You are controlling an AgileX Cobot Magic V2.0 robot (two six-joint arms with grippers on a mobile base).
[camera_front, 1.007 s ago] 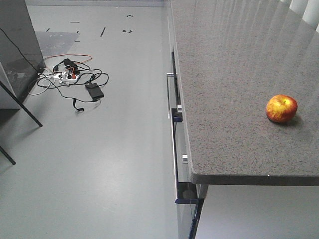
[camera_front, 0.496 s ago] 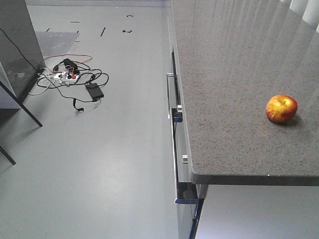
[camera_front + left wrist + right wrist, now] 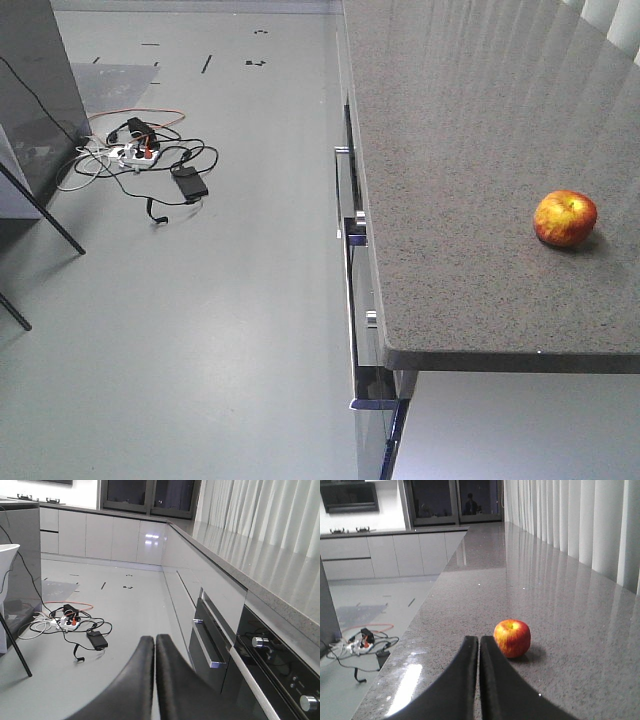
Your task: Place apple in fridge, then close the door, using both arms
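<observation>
The apple [image 3: 565,218] is seen at the right of the front view, resting on the grey speckled counter [image 3: 450,120], set back from its near edge. In the right wrist view the right gripper [image 3: 479,641] is held with its black fingers pressed together on nothing; the apple lies just beyond the tips, slightly to the right, untouched. The left gripper [image 3: 154,640] is likewise closed on nothing, above the floor, with tangled cables [image 3: 70,625] at left.
</observation>
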